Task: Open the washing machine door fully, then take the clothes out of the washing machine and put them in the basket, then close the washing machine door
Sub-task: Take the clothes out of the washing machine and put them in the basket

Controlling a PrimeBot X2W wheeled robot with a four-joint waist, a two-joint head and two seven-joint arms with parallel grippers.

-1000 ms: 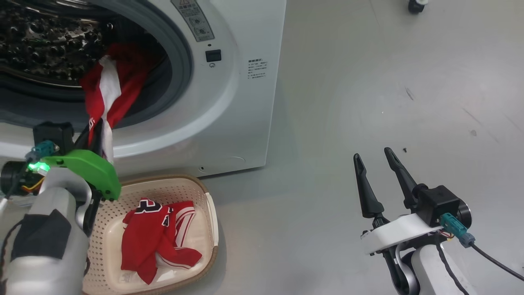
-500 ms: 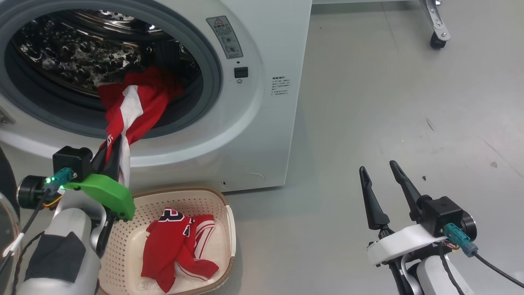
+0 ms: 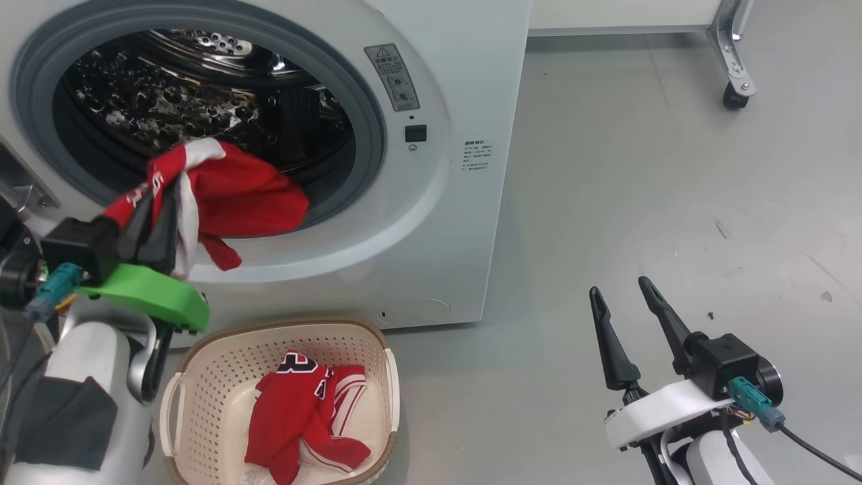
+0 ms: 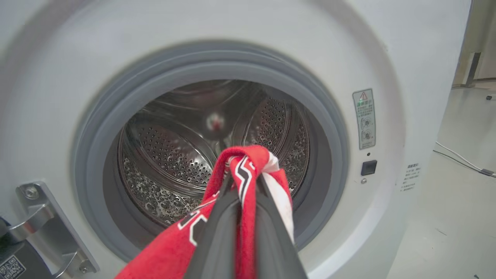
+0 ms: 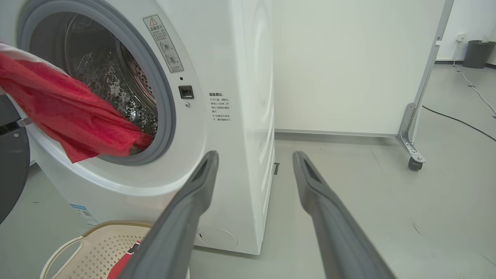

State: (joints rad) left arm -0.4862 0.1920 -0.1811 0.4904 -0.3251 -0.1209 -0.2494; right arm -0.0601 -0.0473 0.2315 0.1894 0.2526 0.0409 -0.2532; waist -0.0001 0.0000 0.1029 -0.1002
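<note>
Red jersey (image 3: 242,199) pinched tight in L gripper (image 3: 161,202), trailing out of washer (image 3: 465,222) port; basket (image 3: 289,327) just below on floor, w/ another jersey (image 3: 296,417) inside. R gripper (image 3: 618,285) far right, fingers spread, empty.

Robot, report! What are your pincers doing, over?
Left pincer shut on red jersey, half out of washing machine. Right pincer open, idle. Basket below, nothing blocking.
</note>
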